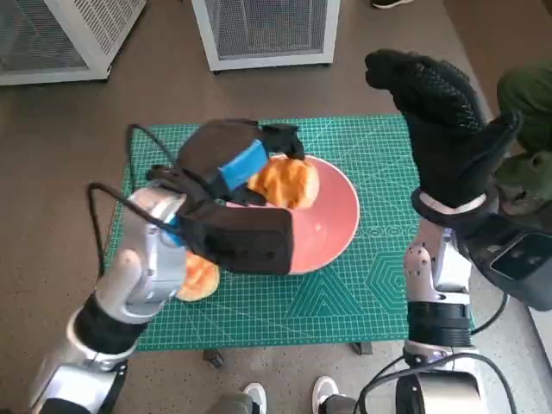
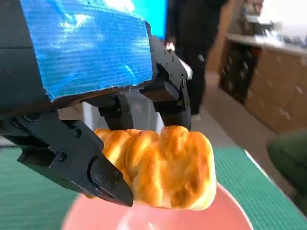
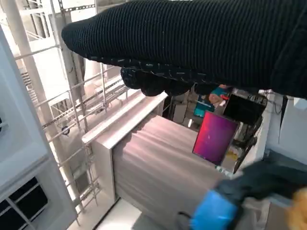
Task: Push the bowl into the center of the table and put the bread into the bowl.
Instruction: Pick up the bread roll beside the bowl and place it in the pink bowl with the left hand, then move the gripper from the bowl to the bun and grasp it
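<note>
1. Green cutting mat (image 1: pixel 345 302) covering the table; largest item in the head view, grid lines visible.
2. Pink bowl (image 1: pixel 332 228) sitting near the middle of the mat, upright. Push step judged done or nearly so; exact centring hard to confirm from this steep wide-angle view.
3. Right hand (image 1: pixel 440 121) raised well clear of the table, off to the right of the bowl, glove fingers together, holding nothing. Right wrist view pointing mostly at the room, so no closer check available.
4. Left hand (image 1: pixel 228 168) over the near-left rim of the bowl, blue tape uppermost, gripping the bread (image 2: pixel 158 165) between black fingers (image 2: pixel 105 177).
5. Bread held above the bowl interior, not yet resting in it: left wrist view shows pink rim below the roll with a gap between. Remaining: lower and release.
6. Bread appearance: golden-brown, glossy crust, ridged or braided top, paler in the creases; looks soft, slightly squeezed at the finger contact.
7. Second bread piece (image 1: pixel 198 278) lying on the mat just outside the bowl, partly hidden under the left forearm. Possibly still to be placed.
</note>
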